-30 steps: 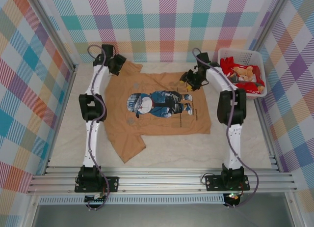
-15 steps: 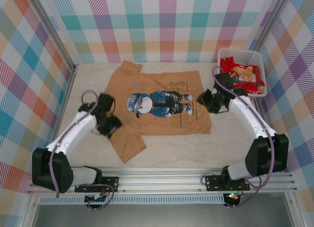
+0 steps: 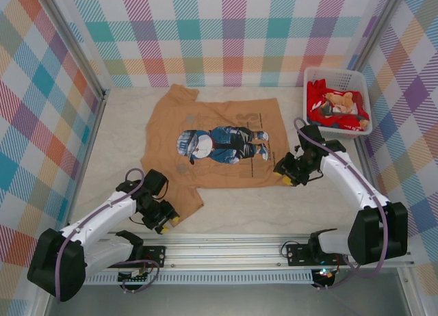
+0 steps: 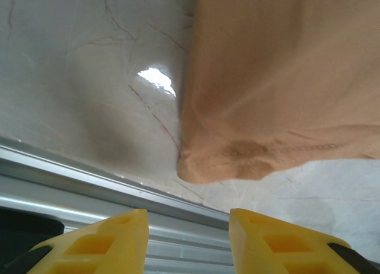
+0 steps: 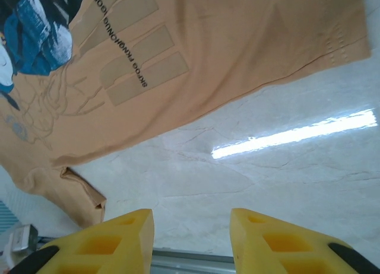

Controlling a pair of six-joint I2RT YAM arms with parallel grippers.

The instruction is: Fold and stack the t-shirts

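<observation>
Left claw (image 3: pixel 166 219) beside t-shirt (image 3: pixel 219 141) sleeve edge

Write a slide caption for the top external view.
Tan t-shirt lies print-up on the table; left tool and right tool open by its near corners.

Count at this moment.
- T-shirts: 1 printed tan t-shirt (image 3: pixel 226 135) spread flat, between the left gripper (image 3: pixel 168 219) and the right gripper (image 3: pixel 280 172).
- 1 red t-shirt (image 3: pixel 319 97) with a tan teddy bear on it, in the basket.
- Baskets: 1, a white basket (image 3: pixel 361 83), beyond the right gripper on its outer side.
- Grippers: 2, each with 2 yellow fingers (image 4: pixel 98 244).
</observation>
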